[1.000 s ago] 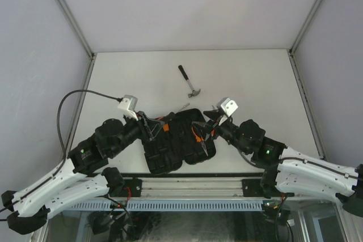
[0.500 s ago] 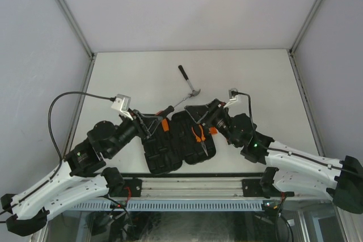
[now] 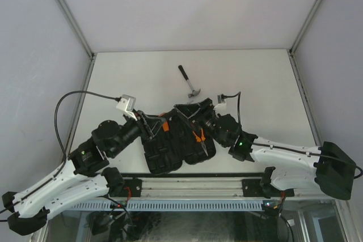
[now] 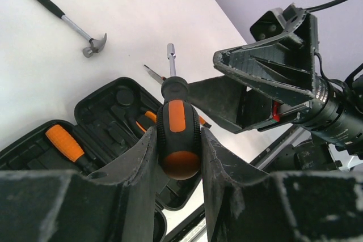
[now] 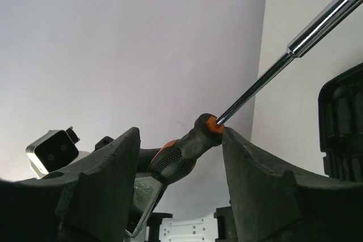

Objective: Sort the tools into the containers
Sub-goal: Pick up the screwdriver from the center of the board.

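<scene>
My left gripper (image 4: pixel 178 140) is shut on the fat handle of a black-and-orange screwdriver (image 4: pixel 177 131), holding it above the open black tool case (image 3: pixel 170 154); the steel shaft points away towards the hammer. My right gripper (image 5: pixel 180 137) is open and straddles the same screwdriver (image 5: pixel 187 148) near its orange collar. One finger (image 5: pixel 249 168) touches the collar, and a gap shows at the other. The claw hammer (image 3: pixel 190 81) lies on the table beyond the case. Orange-handled pliers (image 3: pixel 198 135) lie in the right half of the case. An orange-handled tool (image 4: pixel 65 143) rests in a slot.
The white table (image 3: pixel 255 77) is walled at the back and both sides. The case (image 4: pixel 108 114) sits at the near edge, just in front of the arm bases and the metal rail (image 3: pixel 187 182). The left wrist's cable (image 3: pixel 74 97) loops over the table's left side.
The right arm has swung left, bringing its open jaws around the screwdriver held by the left gripper. The left gripper has kept its hold and barely shifted.
</scene>
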Robot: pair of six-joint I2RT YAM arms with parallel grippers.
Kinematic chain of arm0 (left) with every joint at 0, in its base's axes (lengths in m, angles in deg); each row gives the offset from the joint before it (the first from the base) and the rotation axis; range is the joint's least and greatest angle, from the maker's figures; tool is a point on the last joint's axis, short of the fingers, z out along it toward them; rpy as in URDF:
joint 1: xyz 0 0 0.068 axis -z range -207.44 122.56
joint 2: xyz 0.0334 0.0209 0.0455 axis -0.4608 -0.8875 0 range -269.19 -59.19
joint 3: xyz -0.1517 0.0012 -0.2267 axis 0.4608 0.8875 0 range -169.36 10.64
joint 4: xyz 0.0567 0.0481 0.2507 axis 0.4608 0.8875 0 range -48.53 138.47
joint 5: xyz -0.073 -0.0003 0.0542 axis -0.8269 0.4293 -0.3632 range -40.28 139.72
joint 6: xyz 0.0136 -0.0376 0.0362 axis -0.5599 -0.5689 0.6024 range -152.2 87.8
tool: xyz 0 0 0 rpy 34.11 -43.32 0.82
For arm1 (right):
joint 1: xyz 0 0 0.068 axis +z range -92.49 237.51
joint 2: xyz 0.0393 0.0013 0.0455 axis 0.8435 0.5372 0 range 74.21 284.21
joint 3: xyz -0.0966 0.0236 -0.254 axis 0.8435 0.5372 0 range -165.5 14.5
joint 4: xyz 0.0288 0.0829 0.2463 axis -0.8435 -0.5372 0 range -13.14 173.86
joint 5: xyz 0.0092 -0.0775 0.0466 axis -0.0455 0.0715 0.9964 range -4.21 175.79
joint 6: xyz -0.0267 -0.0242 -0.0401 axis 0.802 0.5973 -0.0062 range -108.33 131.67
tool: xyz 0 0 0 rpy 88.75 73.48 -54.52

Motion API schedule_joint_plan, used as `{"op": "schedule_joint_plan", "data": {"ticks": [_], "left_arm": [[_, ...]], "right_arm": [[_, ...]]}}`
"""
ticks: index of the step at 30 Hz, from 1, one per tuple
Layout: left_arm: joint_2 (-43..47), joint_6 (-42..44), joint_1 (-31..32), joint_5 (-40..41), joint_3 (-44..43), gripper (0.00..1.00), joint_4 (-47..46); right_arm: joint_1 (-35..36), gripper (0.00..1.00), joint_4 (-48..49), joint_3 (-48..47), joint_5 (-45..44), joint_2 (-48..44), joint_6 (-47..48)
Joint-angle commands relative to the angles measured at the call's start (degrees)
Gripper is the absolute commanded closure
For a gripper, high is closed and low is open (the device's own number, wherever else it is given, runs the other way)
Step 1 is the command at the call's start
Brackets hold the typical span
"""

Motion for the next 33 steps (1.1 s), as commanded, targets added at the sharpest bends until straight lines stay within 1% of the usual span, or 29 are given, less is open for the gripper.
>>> {"op": "schedule_joint_plan", "data": {"ticks": [1, 8, 10, 16, 19, 20, 23, 25, 27, 32, 33], "left_arm": [[0.4, 1.4, 0.2, -2.2, 0.8, 1.00, -5.4], [0.9, 1.7, 0.2, -3.4, 1.3, 1.00, -6.4], [0.9, 1.8, 0.2, -3.7, 1.4, 1.00, -6.5], [1.0, 2.1, 0.2, -4.8, 2.3, 1.00, -6.2], [0.6, 2.5, 0.2, -6.3, 2.7, 1.00, -5.7], [0.6, 2.7, 0.2, -7.0, 2.8, 0.99, -5.6], [0.7, 2.7, 0.2, -7.3, 3.3, 0.95, -5.0], [0.7, 2.7, 0.2, -7.4, 3.6, 0.88, -4.6], [0.9, 2.7, 0.2, -7.4, 3.7, 0.81, -4.3], [1.3, 2.7, 0.2, -7.4, 3.5, 0.50, -3.1], [1.5, 2.9, 0.2, -7.3, 3.4, 0.46, -2.7]], "right_arm": [[0.8, 0.42, 3.2, -2.9, 0.2, 1.6, -6.5], [1.0, 0.45, 4.5, -3.9, 2.7, 5.0, -9.4], [1.0, 0.48, 6.1, -4.0, 3.2, 5.8, -9.9], [0.9, 0.63, 7.8, -4.1, 4.2, 6.1, -10.0], [0.7, 0.74, 7.2, -4.1, 4.4, 5.6, -9.3], [0.6, 0.78, 7.3, -4.1, 4.4, 5.4, -8.5], [0.2, 0.87, 5.9, -4.1, 4.6, 4.3, -7.3], [0.1, 0.95, 5.0, -4.1, 4.1, 3.5, -6.0], [0.1, 1.00, 4.0, -4.1, 3.0, 2.4, -4.1], [-0.3, 1.00, -0.6, -4.1, 0.1, -1.2, 3.4], [-0.5, 1.00, -2.1, -4.1, -0.5, -2.0, 5.2]]}}
